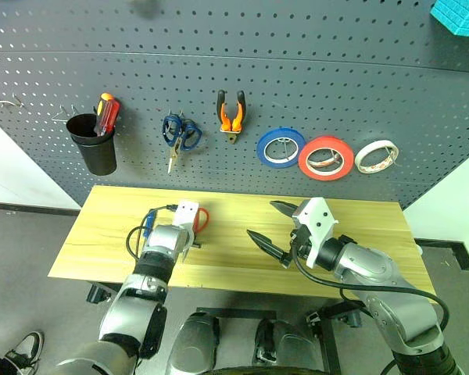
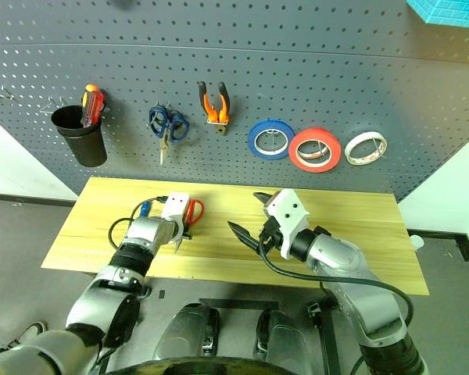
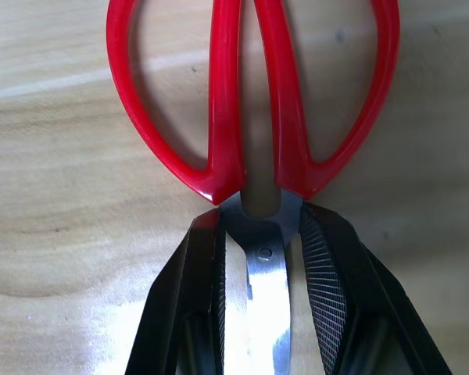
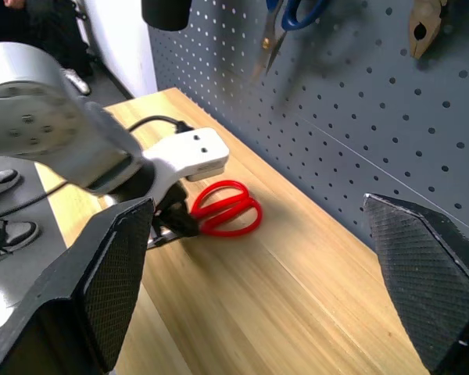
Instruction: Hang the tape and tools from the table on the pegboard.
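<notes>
The red-handled scissors lie flat on the light wooden table, left of its middle. My left gripper points down at them and is shut on the blades by the pivot, with the red handles sticking out beyond the fingers. My right gripper hovers open over the middle of the table, holding nothing. On the pegboard hang the orange-and-black pliers and the red tape.
The pegboard also carries a black cup with a red-and-yellow screwdriver, blue-handled scissors, a blue tape roll and a whitish roll. Bare hooks stick out at far left.
</notes>
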`<state>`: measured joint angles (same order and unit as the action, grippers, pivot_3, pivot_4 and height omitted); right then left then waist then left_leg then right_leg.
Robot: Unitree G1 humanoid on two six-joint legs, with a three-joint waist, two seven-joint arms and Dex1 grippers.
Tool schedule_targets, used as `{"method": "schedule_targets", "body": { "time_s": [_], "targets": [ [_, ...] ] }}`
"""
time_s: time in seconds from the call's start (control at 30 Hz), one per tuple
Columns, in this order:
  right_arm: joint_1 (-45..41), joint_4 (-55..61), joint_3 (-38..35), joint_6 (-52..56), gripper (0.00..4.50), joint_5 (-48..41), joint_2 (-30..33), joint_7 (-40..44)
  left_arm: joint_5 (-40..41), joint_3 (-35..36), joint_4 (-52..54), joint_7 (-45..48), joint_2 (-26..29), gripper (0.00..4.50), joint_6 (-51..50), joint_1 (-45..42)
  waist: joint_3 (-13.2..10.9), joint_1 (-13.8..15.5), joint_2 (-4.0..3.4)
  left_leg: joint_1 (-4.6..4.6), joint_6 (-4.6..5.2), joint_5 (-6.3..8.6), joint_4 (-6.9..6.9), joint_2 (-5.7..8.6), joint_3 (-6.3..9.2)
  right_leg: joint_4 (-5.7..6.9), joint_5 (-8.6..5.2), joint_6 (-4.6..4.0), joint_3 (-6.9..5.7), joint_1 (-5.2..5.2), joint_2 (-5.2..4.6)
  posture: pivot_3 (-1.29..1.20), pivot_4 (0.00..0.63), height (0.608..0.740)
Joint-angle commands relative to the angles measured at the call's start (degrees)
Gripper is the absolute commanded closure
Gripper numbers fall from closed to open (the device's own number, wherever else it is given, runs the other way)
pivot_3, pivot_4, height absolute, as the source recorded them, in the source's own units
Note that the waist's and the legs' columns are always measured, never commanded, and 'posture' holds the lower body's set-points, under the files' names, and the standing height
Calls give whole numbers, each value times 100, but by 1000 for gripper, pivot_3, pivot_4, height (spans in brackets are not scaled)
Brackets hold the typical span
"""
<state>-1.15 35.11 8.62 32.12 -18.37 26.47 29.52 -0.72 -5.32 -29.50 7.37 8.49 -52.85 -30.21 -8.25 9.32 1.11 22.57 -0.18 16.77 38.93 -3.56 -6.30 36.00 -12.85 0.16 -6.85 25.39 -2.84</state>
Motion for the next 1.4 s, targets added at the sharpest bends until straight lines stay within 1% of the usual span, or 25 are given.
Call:
{"method": "schedule_targets", "body": {
  "time_s": [0.03, 0.13, 0.23, 0.37, 0.53, 0.67, 0.73, 0.87, 1.0, 1.17, 1.4],
  "targets": [
    [-36, 183, -103, -75, 0, -28, 33, 17, -51, -250, 1220, 275, 296, 3479, -491, 474, -34, -33, 3, 2, 0, 0, 0, 0, 0, 0, 0, 0, 0, 1, 0, 281, 152, 718],
    [-23, 200, -183, -59, 0, -95, 42, 47, -63, -368, 2016, 403, 556, 3479, -656, 843, -79, -70, 4, 12, 0, 0, 0, 0, 5, 0, 0, -1, -2, 8, -1, 283, 151, 718],
    [-41, 152, -252, -79, 0, -124, 66, 96, -89, -405, 2517, 428, 735, 3479, -662, 1134, -96, -70, 5, 35, 1, -1, 2, 0, 9, 0, 1, 2, -5, 26, -1, 291, 149, 718],
    [-83, 69, -282, -122, 0, -103, 70, 135, -86, -362, 2771, 354, 762, 3479, -638, 1300, -97, -57, 6, 89, 3, -3, 11, 4, 12, 4, 9, 13, -8, 78, -1, 295, 145, 718],
    [-135, -4, -287, -156, 0, -65, 57, 170, -174, -509, 3078, 367, 827, 3479, -167, 1492, -98, -59, 8, 95, 4, -3, 11, 5, 11, 4, 9, 13, -9, 85, 1, 295, 140, 718],
    [-188, -141, -291, -247, 0, -12, 77, 219, -473, -693, 2968, 263, 1023, 3479, 537, 1551, -98, -59, 7, 91, 3, -3, 14, 3, 12, 10, 9, 13, -9, 85, 2, 300, 126, 718],
    [-248, -213, -289, -296, 0, 2, 81, 257, -481, -611, 2872, 229, 1012, 3479, 797, 1492, -97, -53, 7, 91, 3, -3, 13, 2, 12, 11, 9, 13, -9, 85, 4, 305, 118, 718],
    [-426, -385, -319, -400, 0, -13, 58, 334, -607, -610, 2741, 186, 1061, 3479, 1634, 1402, -96, -14, 7, 93, 3, -3, 16, 3, 10, 10, 10, 13, -9, 85, 4, 314, 102, 718],
    [-562, -583, -310, -558, 0, 38, 45, 381, -732, -672, 2590, 230, 1100, 3479, 2302, 1423, -88, 93, 6, 94, 4, -4, 16, 3, 7, 10, 12, 12, -9, 85, 10, 322, 86, 718],
    [-701, -779, -290, -722, 0, 81, 28, 407, -1052, -839, 2385, 215, 1250, 3479, 3117, 1571, -76, 160, 7, 94, 4, -4, 20, 4, 0, 13, 13, 12, -10, 84, 16, 326, 72, 718],
    [-802, -954, -290, -858, 0, 131, 17, 464, -1439, -969, 2004, 132, 1411, 3479, 4426, 1743, -42, 378, 5, 92, 4, -4, 24, 4, -2, 17, 14, 10, -11, 84, 19, 331, 63, 718]
  ]
}}
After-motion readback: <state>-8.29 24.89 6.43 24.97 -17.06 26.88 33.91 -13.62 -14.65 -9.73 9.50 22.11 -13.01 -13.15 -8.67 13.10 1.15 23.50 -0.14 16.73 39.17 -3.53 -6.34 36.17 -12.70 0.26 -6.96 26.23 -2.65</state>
